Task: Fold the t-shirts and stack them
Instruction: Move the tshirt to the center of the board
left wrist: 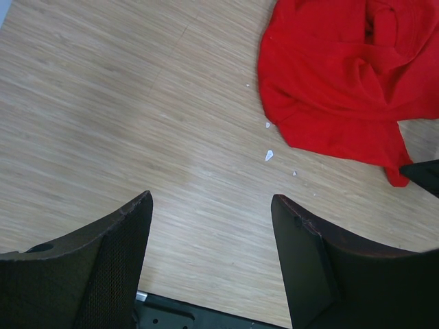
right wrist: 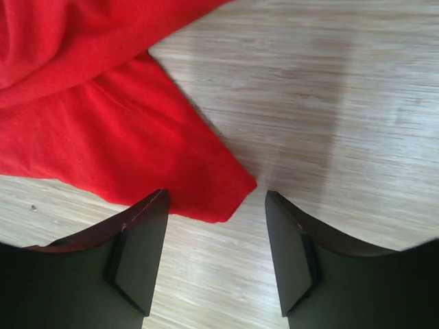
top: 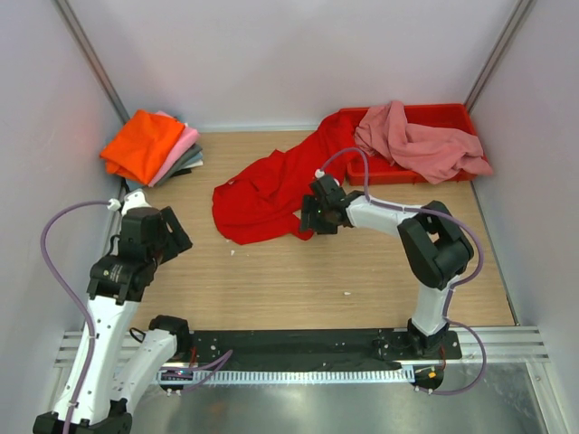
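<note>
A bright red t-shirt (top: 271,185) lies crumpled mid-table, one end trailing up to the red tray (top: 450,116). It also shows in the left wrist view (left wrist: 343,75) and the right wrist view (right wrist: 103,116). A dusty pink t-shirt (top: 418,143) is heaped in the tray. Folded orange (top: 140,143), light pink (top: 179,149) and grey (top: 187,163) shirts are stacked at the far left. My right gripper (top: 306,220) (right wrist: 216,195) is open and empty, just above the red shirt's corner. My left gripper (top: 172,233) (left wrist: 211,199) is open and empty over bare wood, left of the red shirt.
White walls enclose the wooden table on three sides. A black base rail (top: 298,348) runs along the near edge. Small white specks (left wrist: 269,155) lie on the wood by the red shirt.
</note>
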